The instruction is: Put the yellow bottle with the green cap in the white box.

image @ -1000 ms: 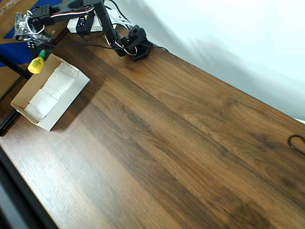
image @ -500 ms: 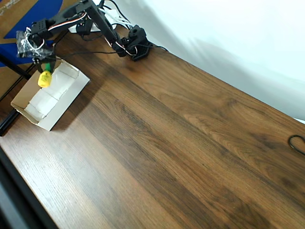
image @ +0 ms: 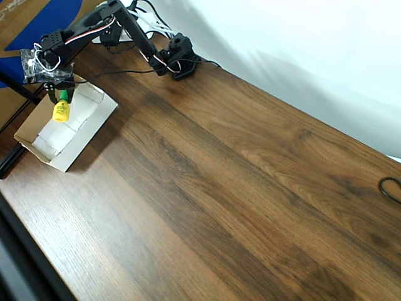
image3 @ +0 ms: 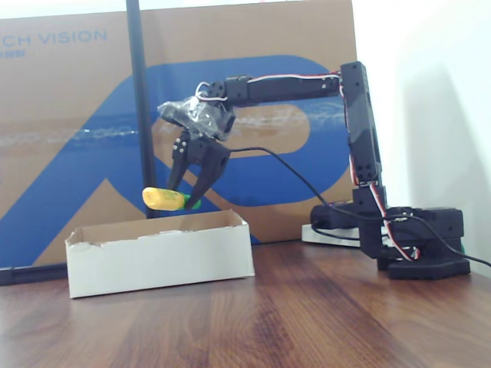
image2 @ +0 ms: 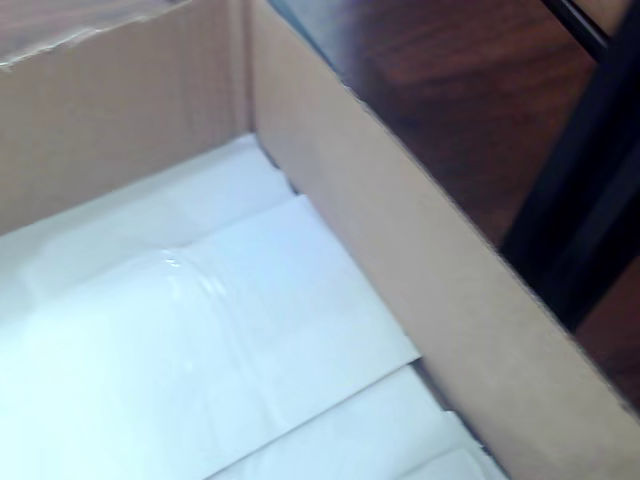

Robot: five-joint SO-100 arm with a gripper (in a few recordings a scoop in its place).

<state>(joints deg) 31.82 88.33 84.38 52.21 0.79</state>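
Dark wood-grain tabletop [image: 238,188] fills most of my overhead feed, w/ a white wall behind it and a big brown-and-blue carton [image3: 69,115] standing at the back in the fixed view. I've got the black arm [image3: 357,115] reaching out from its base [image3: 422,245] at the tabletop's far edge, claw [image3: 192,188] pointing down over the white box [image3: 153,261]. Claw fingers are spread a bit and pinch the yellow bottle with the green cap [image3: 163,199] at its cap end. Bottle hangs roughly horizontal in the fixed view, yellow body sticking out to the left, just above the box rim, not touching it. Overhead puts the bottle [image: 61,110] over the box's upper end, above the white padding [image: 59,128]. Box [image: 88,135] sits near the tabletop's left corner in that view. Wrist cam looks down into the box: tan cardboard wall [image2: 440,290] running diagonally, white padding pieces [image2: 200,340] inside, dark tabletop beyond the wall. Black cable [image3: 299,180] trails from the claw to the base.
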